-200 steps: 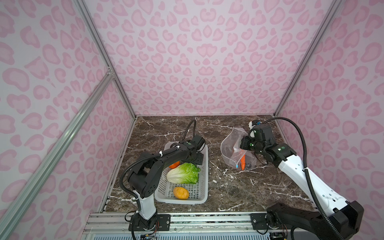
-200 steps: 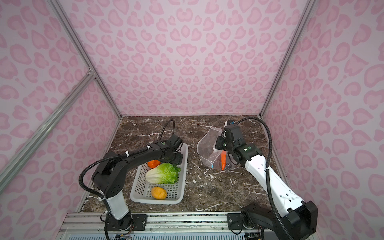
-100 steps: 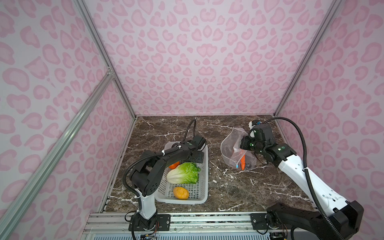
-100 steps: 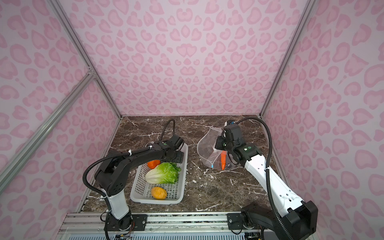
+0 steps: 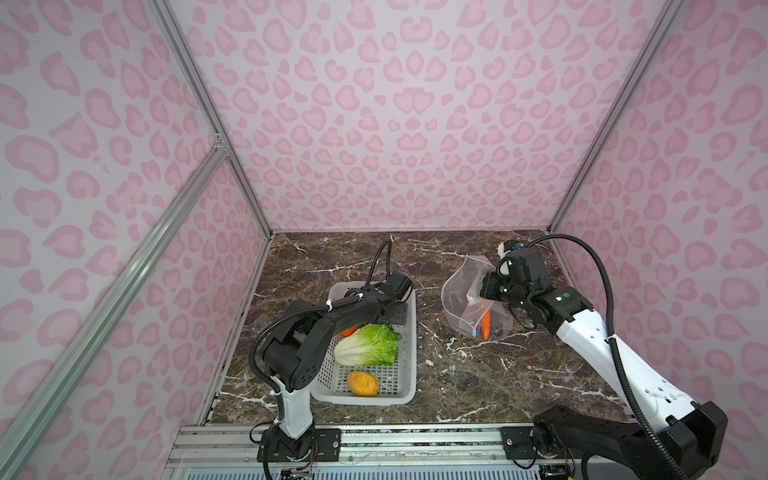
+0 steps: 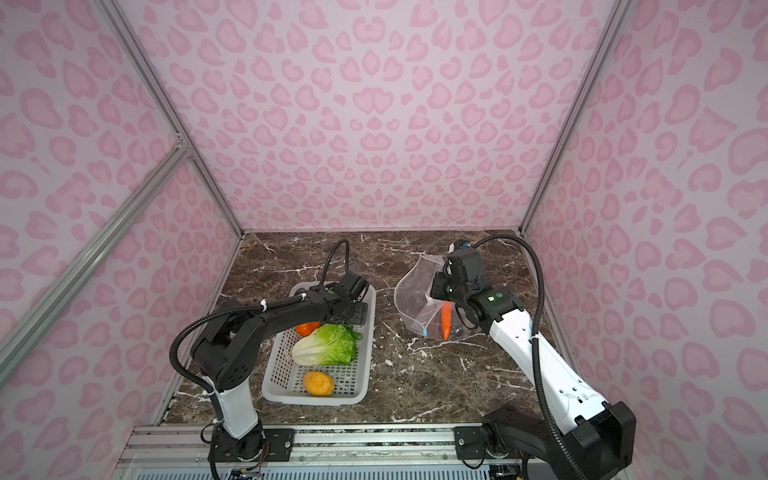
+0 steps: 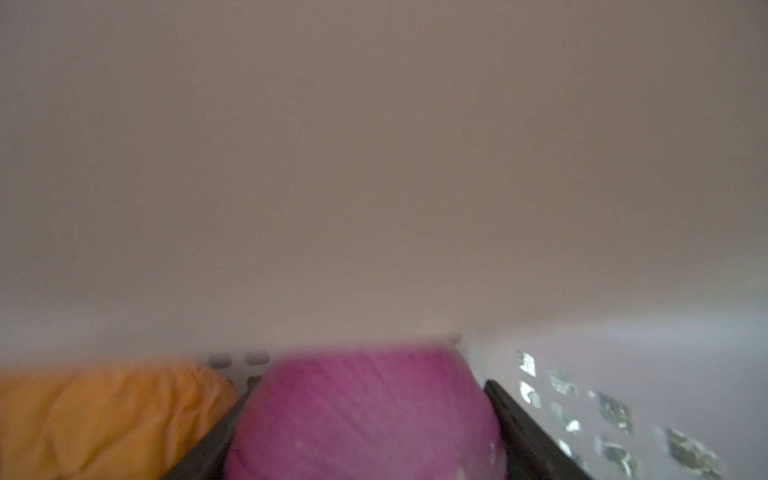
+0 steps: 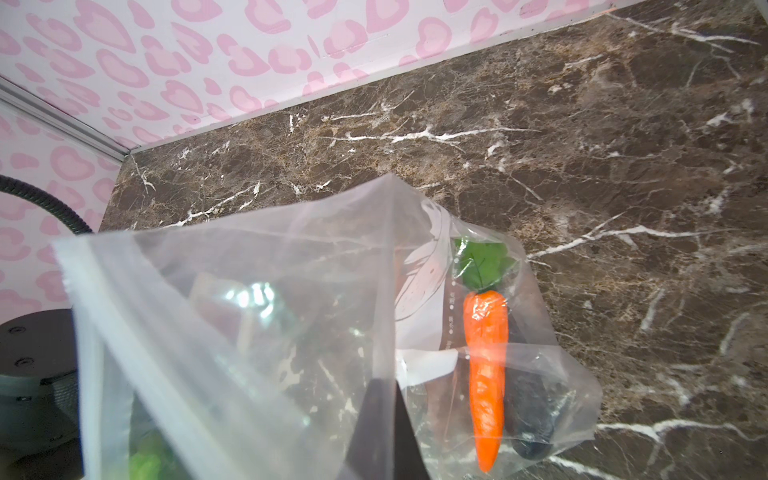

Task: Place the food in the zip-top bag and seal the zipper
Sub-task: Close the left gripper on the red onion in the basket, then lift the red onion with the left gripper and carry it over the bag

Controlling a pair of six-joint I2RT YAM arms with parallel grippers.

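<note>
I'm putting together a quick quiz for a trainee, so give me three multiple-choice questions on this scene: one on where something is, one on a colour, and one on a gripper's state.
1. Where is the carrot?
A) in the white basket
B) inside the zip-top bag
C) on the bare tabletop

2. What colour is the food between the fingers of the left gripper?
A) purple
B) green
C) yellow

3. How is the right gripper?
A) open, holding nothing
B) shut on the carrot
C) shut on the bag's edge

Answers:
1. B: the right wrist view shows the carrot behind clear plastic.
2. A: the left wrist view shows a purple onion between the dark fingers.
3. C: its closed fingers pinch the bag's film and hold it up.
</note>
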